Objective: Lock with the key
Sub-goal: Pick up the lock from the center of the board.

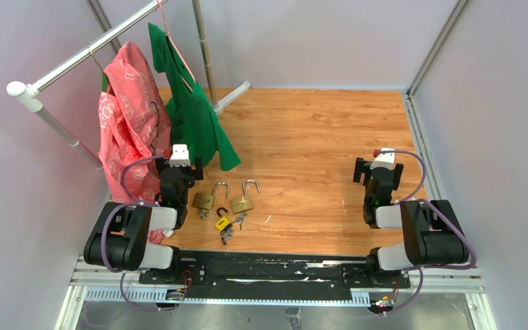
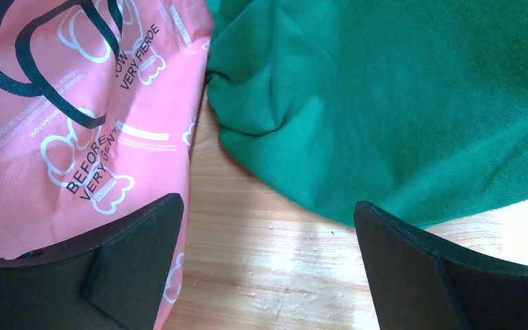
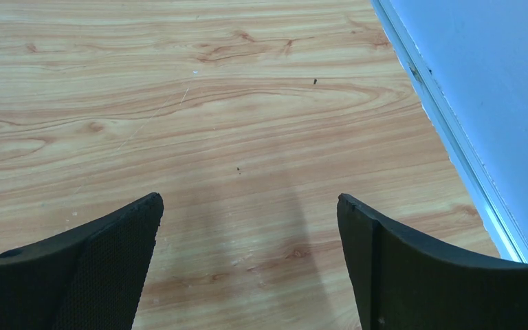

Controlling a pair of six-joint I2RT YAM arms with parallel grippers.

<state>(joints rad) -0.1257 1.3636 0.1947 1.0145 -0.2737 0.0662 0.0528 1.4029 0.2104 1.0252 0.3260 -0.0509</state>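
Three padlocks lie on the wooden table near the left arm. A brass padlock (image 1: 203, 200) and a second brass padlock (image 1: 242, 204) both have their shackles swung open. A yellow-and-black padlock (image 1: 223, 223) lies in front of them, with a bunch of keys (image 1: 227, 236) beside it. More keys (image 1: 240, 220) lie under the second brass padlock. My left gripper (image 1: 179, 167) is open just left of the padlocks and holds nothing; its wrist view shows none of them. My right gripper (image 1: 379, 170) is open and holds nothing, far to the right over bare wood.
A pink garment (image 1: 129, 117) and a green garment (image 1: 191, 110) hang from a white rail (image 1: 75, 58) at the back left, reaching the table right by my left gripper (image 2: 268, 206). A metal edge strip (image 3: 447, 144) and the wall run along the right of my right gripper (image 3: 247, 199).
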